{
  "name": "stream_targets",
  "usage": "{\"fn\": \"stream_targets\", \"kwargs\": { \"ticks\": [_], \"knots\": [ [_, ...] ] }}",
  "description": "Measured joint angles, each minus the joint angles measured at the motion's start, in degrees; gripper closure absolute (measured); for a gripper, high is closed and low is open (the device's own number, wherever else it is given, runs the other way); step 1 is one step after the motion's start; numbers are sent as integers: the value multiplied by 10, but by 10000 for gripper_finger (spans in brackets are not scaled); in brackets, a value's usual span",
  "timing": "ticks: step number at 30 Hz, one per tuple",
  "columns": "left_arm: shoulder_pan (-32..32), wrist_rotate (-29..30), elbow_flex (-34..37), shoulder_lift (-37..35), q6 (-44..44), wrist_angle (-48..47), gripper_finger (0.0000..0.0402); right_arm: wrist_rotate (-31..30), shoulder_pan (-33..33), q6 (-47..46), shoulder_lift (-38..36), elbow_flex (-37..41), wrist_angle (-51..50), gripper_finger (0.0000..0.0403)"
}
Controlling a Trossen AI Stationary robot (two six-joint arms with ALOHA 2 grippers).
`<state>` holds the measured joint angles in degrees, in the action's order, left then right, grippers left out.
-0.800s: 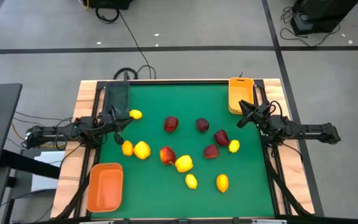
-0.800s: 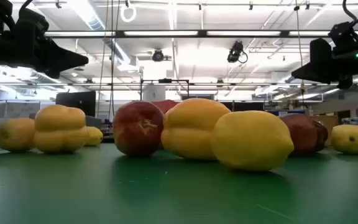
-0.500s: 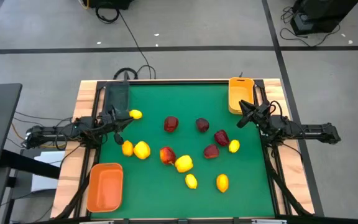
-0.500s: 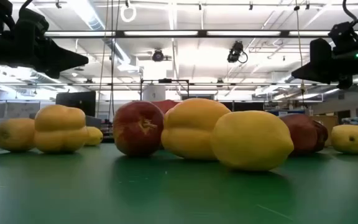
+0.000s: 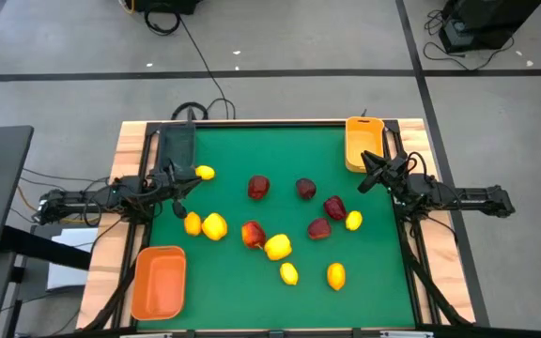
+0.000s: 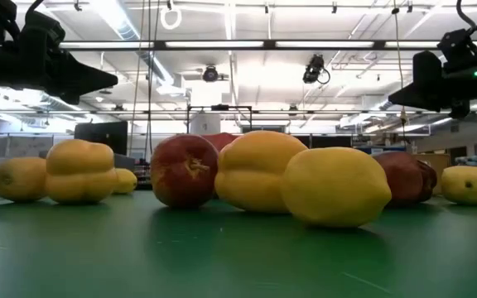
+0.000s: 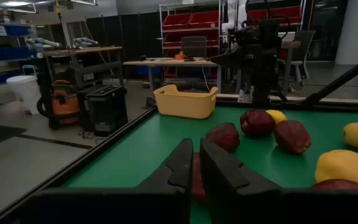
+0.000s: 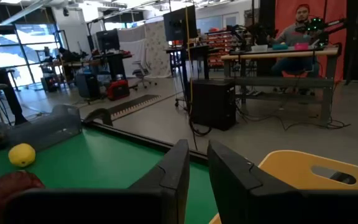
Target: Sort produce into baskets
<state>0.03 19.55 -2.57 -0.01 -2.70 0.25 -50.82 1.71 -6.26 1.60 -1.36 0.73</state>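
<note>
Change: none – my arms and all the fruit sit exactly as before.
Left gripper (image 5: 178, 184): fingers nearly together, empty.
Right gripper (image 5: 368, 174): same, by the yellow basket (image 5: 363, 143).
Fruit (image 5: 277, 246): scattered mid-table – unsorted.

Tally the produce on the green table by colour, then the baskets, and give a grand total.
Dark red pieces: 5, e.g.
Yellow pieces: 7, e.g.
Baskets: 3: black, yellow-orange, deeper orange
Total: 15 (12 produce, 3 baskets)
</note>
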Motion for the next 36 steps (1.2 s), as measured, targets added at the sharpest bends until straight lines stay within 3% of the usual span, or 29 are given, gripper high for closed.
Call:
{"fn": "stream_targets", "kwargs": {
  "ticks": [16, 23, 30, 36],
  "knots": [
    [0, 0, 0, 0, 0, 0, 365, 0, 0, 0, 0, 0, 17, 330],
    [0, 0, 0, 0, 0, 3, 365, -3, 0, -25, 0, 0, 90, 330],
    [0, -1, 0, 0, 17, 19, 365, -124, 4, -3, 0, 0, 115, 330],
    [0, -15, 0, 1, 90, 26, 365, -63, 4, -47, 0, 0, 92, 330]
  ]
}}
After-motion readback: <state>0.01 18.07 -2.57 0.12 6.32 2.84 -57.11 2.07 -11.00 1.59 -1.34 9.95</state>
